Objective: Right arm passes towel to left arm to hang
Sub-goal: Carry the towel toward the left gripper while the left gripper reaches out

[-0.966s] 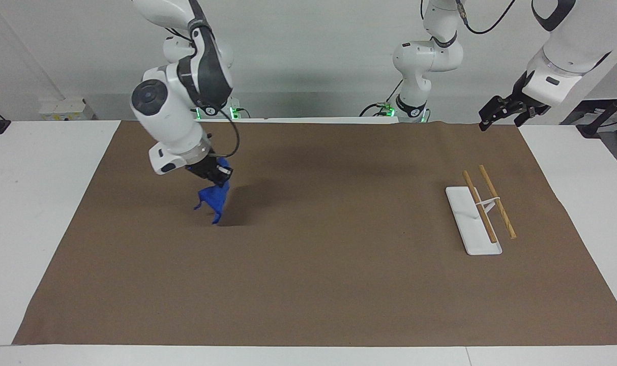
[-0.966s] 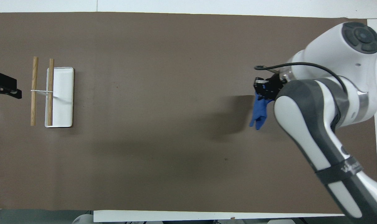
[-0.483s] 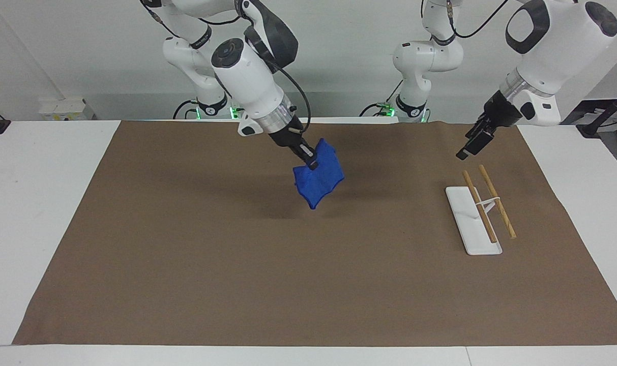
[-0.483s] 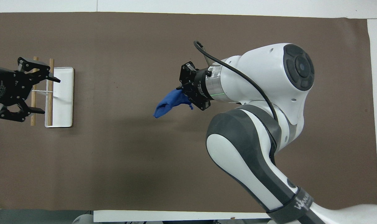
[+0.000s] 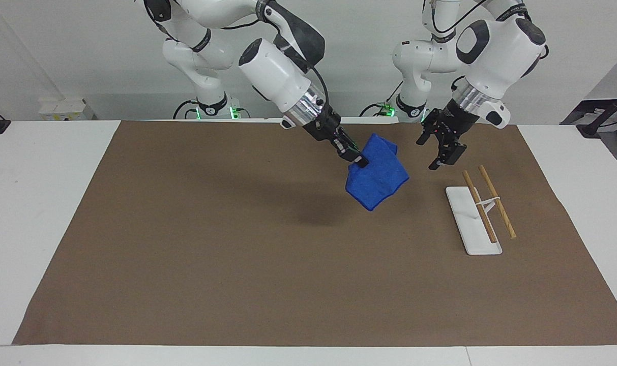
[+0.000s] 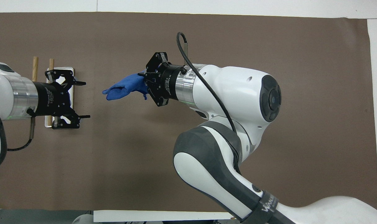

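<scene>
The blue towel (image 5: 378, 174) hangs in the air from my right gripper (image 5: 358, 160), which is shut on its upper edge; it also shows in the overhead view (image 6: 124, 88) sticking out from the right gripper (image 6: 144, 84). My left gripper (image 5: 439, 151) is open, up in the air beside the towel, a short gap away from it. In the overhead view the left gripper (image 6: 81, 100) is over the rack's white base. The wooden-rod rack (image 5: 483, 208) stands on the mat toward the left arm's end.
A brown mat (image 5: 267, 264) covers most of the white table (image 5: 38, 203). The rack's white base (image 5: 468, 223) carries two wooden rods (image 5: 497, 201); in the overhead view the rods (image 6: 35, 67) are partly hidden under the left arm.
The right arm has swung the towel from its own end of the table toward the rack. The left arm has come in from the table's edge and now faces the towel, fingers open.
</scene>
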Motion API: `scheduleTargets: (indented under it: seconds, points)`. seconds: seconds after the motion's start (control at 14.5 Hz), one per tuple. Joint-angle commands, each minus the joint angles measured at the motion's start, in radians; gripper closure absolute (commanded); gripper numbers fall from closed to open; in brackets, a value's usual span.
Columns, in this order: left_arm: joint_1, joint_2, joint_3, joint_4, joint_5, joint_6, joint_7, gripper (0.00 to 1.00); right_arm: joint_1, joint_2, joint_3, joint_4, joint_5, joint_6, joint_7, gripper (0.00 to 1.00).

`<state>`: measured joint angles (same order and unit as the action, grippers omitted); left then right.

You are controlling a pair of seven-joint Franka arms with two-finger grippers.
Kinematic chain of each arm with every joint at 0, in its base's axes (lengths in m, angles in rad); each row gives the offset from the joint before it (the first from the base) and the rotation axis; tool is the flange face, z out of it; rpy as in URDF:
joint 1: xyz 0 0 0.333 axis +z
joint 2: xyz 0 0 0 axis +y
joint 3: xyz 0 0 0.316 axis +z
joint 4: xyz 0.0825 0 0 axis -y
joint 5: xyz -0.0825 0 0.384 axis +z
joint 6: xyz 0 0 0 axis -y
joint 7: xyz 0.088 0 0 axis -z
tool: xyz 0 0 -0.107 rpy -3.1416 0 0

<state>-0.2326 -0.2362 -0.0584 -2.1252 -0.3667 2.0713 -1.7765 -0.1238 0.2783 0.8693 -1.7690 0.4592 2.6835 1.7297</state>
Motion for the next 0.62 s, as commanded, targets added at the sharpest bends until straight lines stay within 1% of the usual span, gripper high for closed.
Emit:
scheduleTargets:
  seconds: [0.0,0.14,0.21,0.34,0.55]
  points:
    - [-0.022,-0.025,0.009,-0.047,-0.057,0.081,-0.08,0.0,-0.011,0.024,0.028,0.02,0.019,0.012,0.017,1.0]
    - [-0.033,-0.009,0.009,-0.053,-0.063,0.137,-0.08,0.0,-0.011,0.032,0.043,0.028,0.018,0.013,0.042,1.0]
    - [-0.053,0.0,0.009,-0.053,-0.064,0.142,-0.08,0.0,-0.011,0.036,0.048,0.032,0.018,0.018,0.044,1.0]
    - [-0.057,0.014,0.009,-0.051,-0.066,0.15,-0.077,0.0,-0.01,0.038,0.05,0.033,0.018,0.047,0.048,1.0]
    - [-0.073,0.011,0.009,-0.055,-0.078,0.142,-0.077,0.01,-0.01,0.044,0.057,0.033,0.018,0.049,0.059,1.0]
